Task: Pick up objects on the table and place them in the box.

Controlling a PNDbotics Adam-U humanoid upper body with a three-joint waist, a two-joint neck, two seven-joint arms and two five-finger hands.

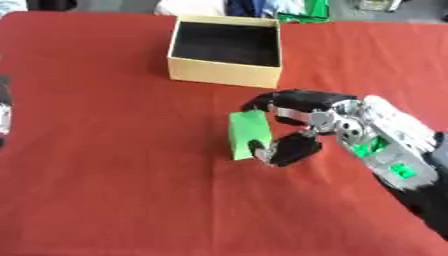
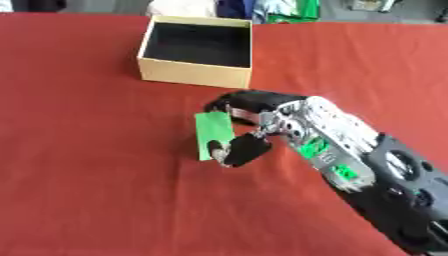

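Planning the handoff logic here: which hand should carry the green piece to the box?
The right hand: its fingers and thumb are already curled round the green block, just in front of the open box. The left hand barely shows at the left edge.

**Box behind, block and hand in front**

The box point(image 1: 226, 51) stood on the surface point(image 1: 105, 175) toward its far edge. In front of it, nearer the robot, a green block point(image 1: 248, 134) was held between the fingers and thumb of the right hand point(image 1: 302, 122), which came in from the right. The left hand point(image 1: 4, 112) sat at the left edge.
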